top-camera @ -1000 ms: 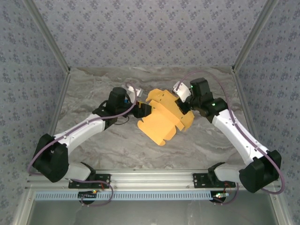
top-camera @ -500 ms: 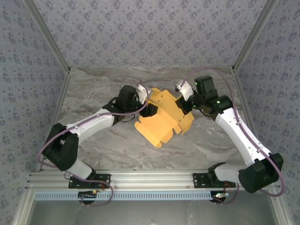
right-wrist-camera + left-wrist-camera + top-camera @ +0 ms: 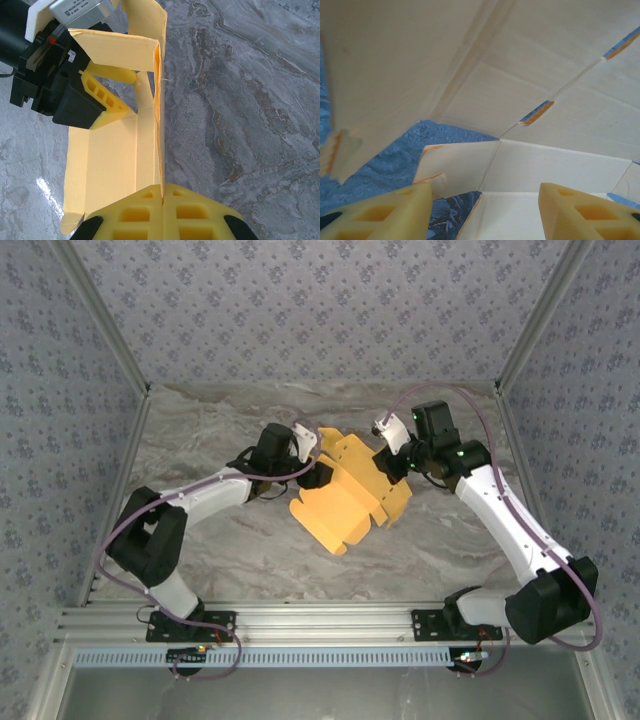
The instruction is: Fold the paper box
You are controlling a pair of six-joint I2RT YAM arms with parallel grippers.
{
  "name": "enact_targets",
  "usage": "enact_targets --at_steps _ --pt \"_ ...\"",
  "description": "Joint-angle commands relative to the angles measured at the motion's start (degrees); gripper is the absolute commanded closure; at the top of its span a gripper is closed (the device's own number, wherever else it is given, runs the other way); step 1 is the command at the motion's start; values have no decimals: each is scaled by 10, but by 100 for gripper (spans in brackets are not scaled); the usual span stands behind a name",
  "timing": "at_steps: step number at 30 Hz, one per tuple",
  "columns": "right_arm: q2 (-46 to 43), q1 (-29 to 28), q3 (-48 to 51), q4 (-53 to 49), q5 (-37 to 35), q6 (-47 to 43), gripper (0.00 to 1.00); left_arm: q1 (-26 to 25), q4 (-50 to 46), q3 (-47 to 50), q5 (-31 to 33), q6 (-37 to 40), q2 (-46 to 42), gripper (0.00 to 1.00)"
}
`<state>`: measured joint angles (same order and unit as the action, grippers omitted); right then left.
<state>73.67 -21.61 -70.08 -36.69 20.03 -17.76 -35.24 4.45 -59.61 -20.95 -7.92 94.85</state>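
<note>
The paper box (image 3: pixel 345 505) is a yellow-orange card sheet, partly folded, with flaps standing up, at the middle of the table between both arms. My right gripper (image 3: pixel 393 468) is shut on its right wall; in the right wrist view the thin card edge (image 3: pixel 159 125) runs straight into the closed jaws of the right gripper (image 3: pixel 162 197). My left gripper (image 3: pixel 318 476) is at the box's left side. It is open (image 3: pixel 482 212), with pale card panels (image 3: pixel 520 75) in front of and under its fingers. One of its fingers (image 3: pixel 107 100) reaches inside the box.
The marbled grey table top (image 3: pixel 250 550) lies bare around the box. Patterned walls and metal corner posts (image 3: pixel 525 330) close in the back and sides. An aluminium rail (image 3: pixel 320 620) carrying the arm bases runs along the near edge.
My left gripper has pushed right and a little farther in against the box's left side, its elbow swinging in. The box has shifted slightly and its far flap stands higher. The right grip holds.
</note>
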Motion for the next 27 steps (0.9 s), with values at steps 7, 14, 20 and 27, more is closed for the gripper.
enact_targets --at_steps 7,14,20,27 --pt "16 8 -21 -6 12 13 100 3 39 9 7 -9 -28 42" --pt "24 7 -23 -6 24 15 100 11 49 11 24 -17 -27 41" --pt "25 9 -25 -7 28 14 100 12 22 -9 39 -15 2 41" --pt "27 10 -29 3 33 24 100 7 27 -9 -19 -23 23 43"
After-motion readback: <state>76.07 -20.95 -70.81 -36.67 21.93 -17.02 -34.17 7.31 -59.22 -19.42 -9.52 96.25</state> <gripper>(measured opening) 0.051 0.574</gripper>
